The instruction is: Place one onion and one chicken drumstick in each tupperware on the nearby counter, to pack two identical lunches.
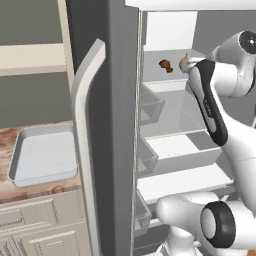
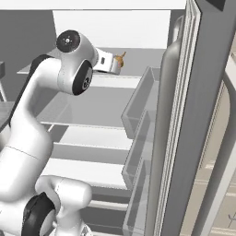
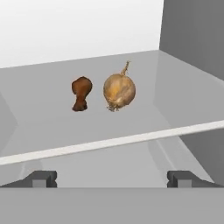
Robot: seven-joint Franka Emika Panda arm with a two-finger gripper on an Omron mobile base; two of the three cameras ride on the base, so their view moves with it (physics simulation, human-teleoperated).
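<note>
The arm reaches into an open fridge (image 1: 170, 125), its hand level with the top shelf (image 3: 52, 127). In the hand view the gripper (image 3: 112, 178) has its two dark tips far apart at the bottom, jaws wide and holding nothing, short of the shelf's front edge.

On that shelf lie a drumstick (image 3: 81, 92) and an onion (image 3: 119, 89), side by side and close, not clearly touching. The drumstick is on the left in the hand view, dark brown, thick end up. The onion is golden brown with a thin stalk pointing up and back. Both sit well back from the front edge, near the middle of the shelf. In the left base view the drumstick (image 1: 166, 65) lies left of the onion (image 1: 184, 62), which is partly hidden by the arm. In the right base view the onion (image 2: 120, 59) peeks out just past the hand.

The grey-white tub (image 1: 44, 155) sits on the marbled counter (image 1: 10, 137) left of the fridge door (image 1: 107, 125), empty as far as can be seen. Below the top shelf are more shelves, and door bins (image 2: 138, 106) hang along the open door
</note>
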